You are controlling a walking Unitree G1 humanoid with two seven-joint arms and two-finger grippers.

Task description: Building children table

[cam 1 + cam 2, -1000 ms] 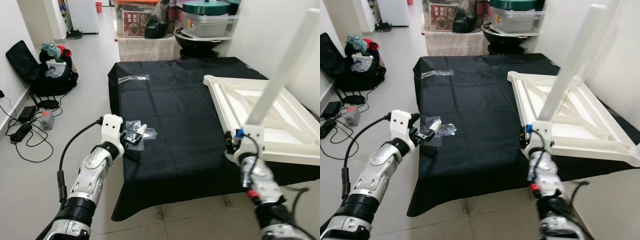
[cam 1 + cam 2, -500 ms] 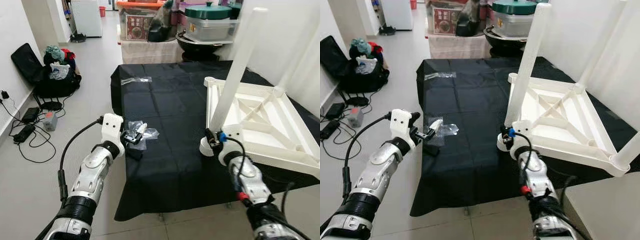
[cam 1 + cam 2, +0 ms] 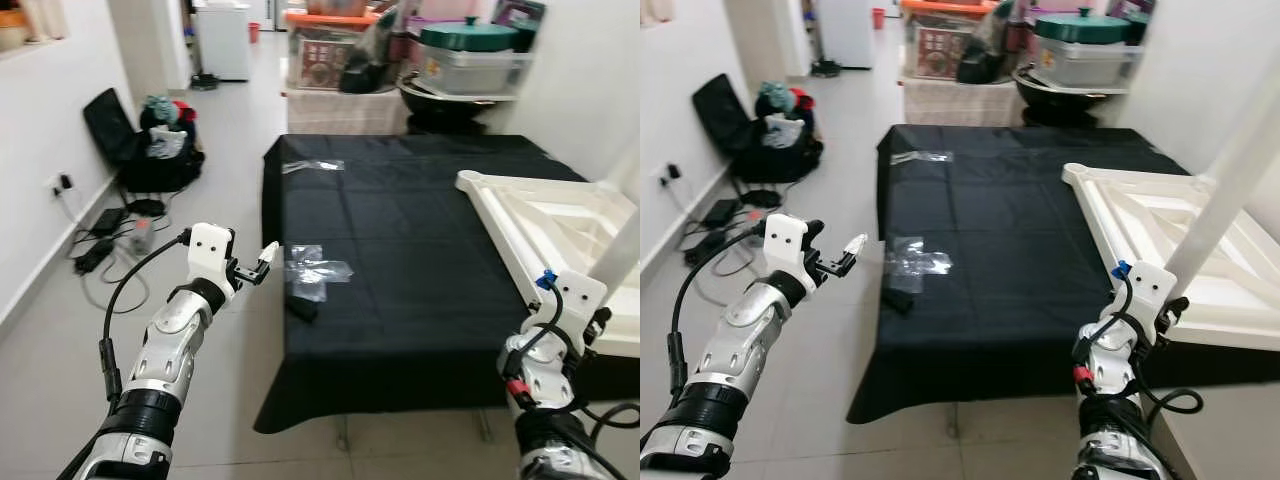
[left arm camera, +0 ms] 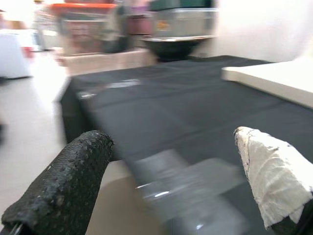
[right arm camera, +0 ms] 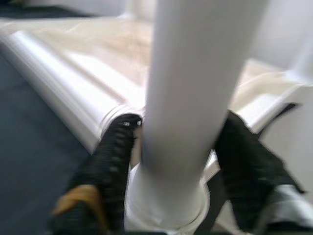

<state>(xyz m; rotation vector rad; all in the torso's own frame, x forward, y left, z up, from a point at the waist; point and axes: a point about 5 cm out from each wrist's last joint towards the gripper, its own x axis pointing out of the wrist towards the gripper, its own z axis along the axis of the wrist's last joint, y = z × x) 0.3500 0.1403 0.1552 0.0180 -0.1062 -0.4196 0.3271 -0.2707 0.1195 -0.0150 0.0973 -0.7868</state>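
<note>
Right hand (image 5: 171, 161) pinches the white table leg (image 3: 1230, 190), presumably to seat it in the upturned tabletop (image 3: 1160, 215). Left hand (image 3: 255, 272) hovers spread, empty, off the table's (image 3: 400, 270) left edge.

Bright even indoor light, glare top-left in left wrist view, both wrist views motion-blurred, head views fairly sharp.

I see a counter (image 3: 420, 270) draped in black cloth; on it lie a clear plastic bag (image 3: 318, 272) near my left edge, another clear bag (image 3: 312, 166) at the far corner, and the white upturned tabletop (image 3: 560, 225) on the right.
</note>
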